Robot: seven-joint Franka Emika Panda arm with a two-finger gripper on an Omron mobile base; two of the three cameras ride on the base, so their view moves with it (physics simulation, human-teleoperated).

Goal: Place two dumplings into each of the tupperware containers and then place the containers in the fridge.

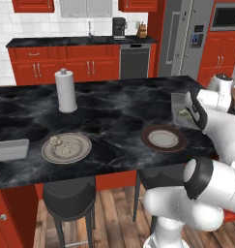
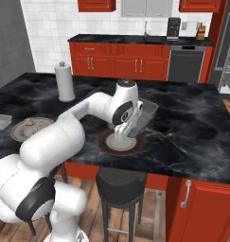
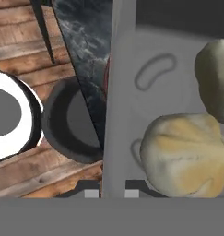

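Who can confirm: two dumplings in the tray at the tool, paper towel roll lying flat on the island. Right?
Not quite. The paper towel roll stands upright on the island, not flat, as the left base view shows. The rest holds: two dumplings lie in the tray at the tool.

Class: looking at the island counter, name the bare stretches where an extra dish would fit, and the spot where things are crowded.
Bare counter lies between the beige plate and the brown plate, and behind them, right of the paper towel roll. It is crowded at the right end, where the gripper hangs at the tupperware container holding dumplings.
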